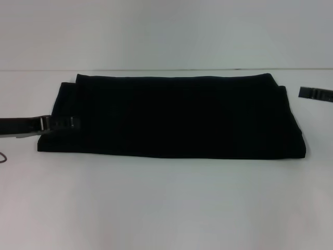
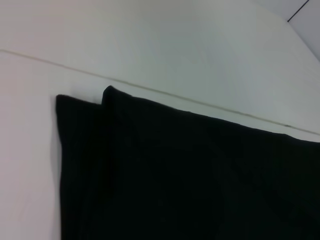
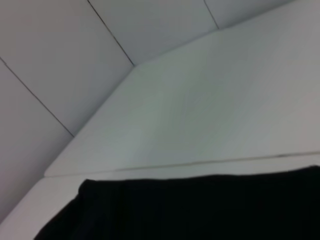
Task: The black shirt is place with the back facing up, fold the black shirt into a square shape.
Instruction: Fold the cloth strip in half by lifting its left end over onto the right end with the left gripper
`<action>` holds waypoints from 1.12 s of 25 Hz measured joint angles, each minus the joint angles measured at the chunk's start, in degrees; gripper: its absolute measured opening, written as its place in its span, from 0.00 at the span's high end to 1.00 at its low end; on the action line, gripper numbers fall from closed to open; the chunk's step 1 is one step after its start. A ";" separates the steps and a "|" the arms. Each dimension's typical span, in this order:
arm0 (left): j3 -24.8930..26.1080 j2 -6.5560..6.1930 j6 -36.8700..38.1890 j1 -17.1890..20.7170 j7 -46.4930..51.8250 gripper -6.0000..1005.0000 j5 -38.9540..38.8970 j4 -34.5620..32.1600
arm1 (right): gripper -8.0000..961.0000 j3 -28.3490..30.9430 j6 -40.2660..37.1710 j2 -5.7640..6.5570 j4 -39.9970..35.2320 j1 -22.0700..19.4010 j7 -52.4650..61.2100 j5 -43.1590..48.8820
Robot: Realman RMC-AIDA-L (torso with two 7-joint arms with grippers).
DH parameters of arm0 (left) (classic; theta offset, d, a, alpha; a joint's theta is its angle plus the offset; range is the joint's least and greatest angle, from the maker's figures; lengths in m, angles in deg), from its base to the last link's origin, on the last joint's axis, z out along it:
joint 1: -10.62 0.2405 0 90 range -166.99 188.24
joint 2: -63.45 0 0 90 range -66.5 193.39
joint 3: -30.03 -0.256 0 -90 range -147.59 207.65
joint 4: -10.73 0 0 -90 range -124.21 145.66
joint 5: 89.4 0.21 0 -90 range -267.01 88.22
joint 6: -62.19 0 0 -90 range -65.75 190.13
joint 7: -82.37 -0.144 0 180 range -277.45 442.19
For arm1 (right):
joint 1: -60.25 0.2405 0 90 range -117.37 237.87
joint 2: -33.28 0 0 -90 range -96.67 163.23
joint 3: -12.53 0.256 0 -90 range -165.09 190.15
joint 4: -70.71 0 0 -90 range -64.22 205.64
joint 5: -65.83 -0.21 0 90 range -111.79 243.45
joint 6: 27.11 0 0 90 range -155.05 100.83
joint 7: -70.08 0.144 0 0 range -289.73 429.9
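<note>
My left gripper lay over the left edge of the large soft black shirt, which was folded into a wide rectangle on the white table (finger spacing: I cannot tell). My right gripper hovered just beyond its right edge.

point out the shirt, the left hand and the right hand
shirt [image 1: 177, 117]: head view, middle of the folded cloth
left hand [image 1: 65, 123]: head view, tip over the shirt's left edge
right hand [image 1: 315, 93]: head view, dark finger
</note>
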State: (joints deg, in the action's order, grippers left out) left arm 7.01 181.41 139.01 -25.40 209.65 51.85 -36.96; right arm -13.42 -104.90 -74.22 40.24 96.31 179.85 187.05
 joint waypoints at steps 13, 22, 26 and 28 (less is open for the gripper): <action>2.56 0.08 -7.67 0.74 2.08 0.13 1.38 0.95 | 0.18 -0.37 1.03 -0.62 -0.56 0.08 0.56 2.44; 1.40 0.05 -14.47 -0.01 1.79 0.13 4.50 4.83 | 0.19 -0.61 2.33 -0.71 -0.17 0.40 0.64 2.45; 0.52 0.08 -14.41 -0.04 1.79 0.13 4.68 4.92 | 0.19 -0.90 2.97 -0.73 -0.21 0.69 0.65 2.45; 0.35 0.08 -14.07 -0.13 1.79 0.13 4.96 4.94 | 0.19 -0.96 2.97 -0.76 -0.37 0.75 0.66 2.45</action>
State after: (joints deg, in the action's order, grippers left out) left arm 7.36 181.49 124.95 -25.53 211.44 56.81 -32.02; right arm -14.38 -101.93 -74.97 39.87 97.06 180.51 189.49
